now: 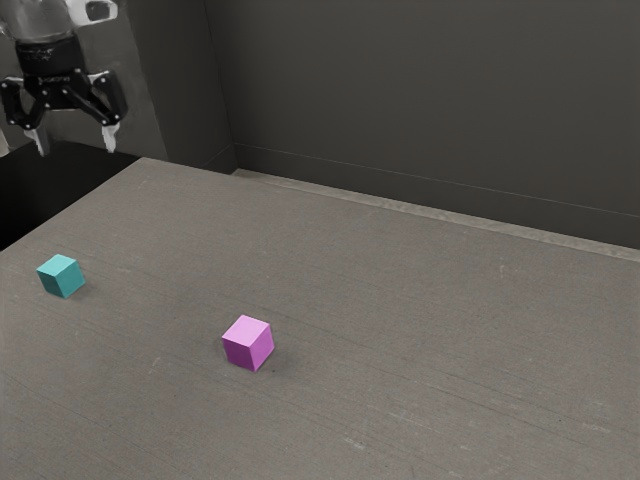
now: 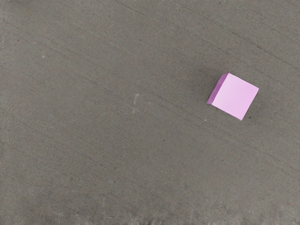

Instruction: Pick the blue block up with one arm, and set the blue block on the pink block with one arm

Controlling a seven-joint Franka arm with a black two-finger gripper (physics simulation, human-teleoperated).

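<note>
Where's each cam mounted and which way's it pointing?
Exterior view: beside the arm and raised, looking down across the grey table toward dark walls. It takes in the blue block, the pink block and the open gripper, high at the exterior view's upper left.
Wrist view: on the hand, looking down at the table top and the pink block.
Shared: the pink block and the table.

Bare simulated robot test room: a broad grey, concrete-textured bench (image 1: 430,300) backed by plain dark grey walls (image 1: 420,90), with a thin skirting line (image 1: 450,182) near their base.
</note>
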